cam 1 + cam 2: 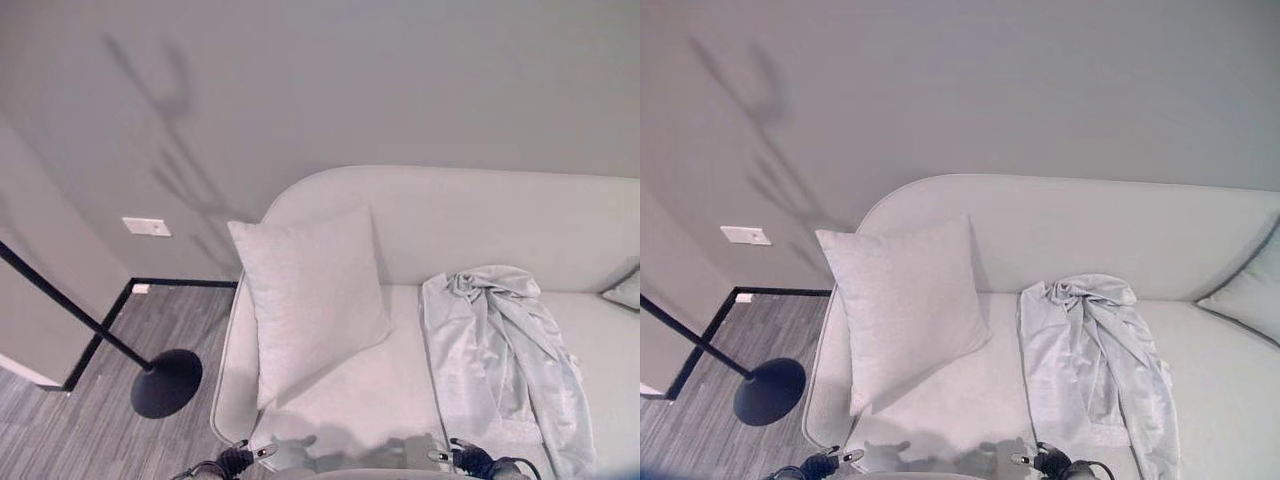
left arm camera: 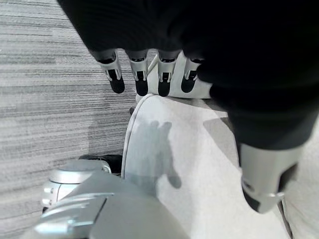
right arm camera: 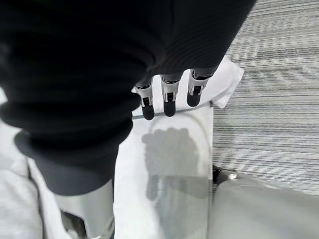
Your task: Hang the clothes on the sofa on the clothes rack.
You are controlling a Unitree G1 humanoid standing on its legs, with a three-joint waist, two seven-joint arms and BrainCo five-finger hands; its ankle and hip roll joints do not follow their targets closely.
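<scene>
Beyond the right hand (image 3: 164, 94) on the pale sofa (image 1: 480, 225) lies the crumpled grey garment (image 1: 500, 340) — untouched, left hand (image 2: 149, 74) likewise above the seat edge, both with fingers straight and empty, square cushion (image 1: 310, 295) ahead of it, black rack base (image 1: 165, 382) on the floor further left

We see soft, fairly bright indoor light, w/ no glare on the grey wall (image 1: 420, 80). The light seems to come from above & behind us: the clothes rack (image 1: 70, 310) throws a faint branching shadow (image 1: 175, 130) up that wall, left of the sofa (image 1: 480, 215). The pillow (image 1: 310, 295) drops a soft shadow on the sofa back to its right and a thin one along its lower edge. Folds of the pale garment (image 1: 500, 340) carry only shallow grey shading. The rack's base reads near black vs. the evenly lit striped floor (image 1: 180, 315).
</scene>
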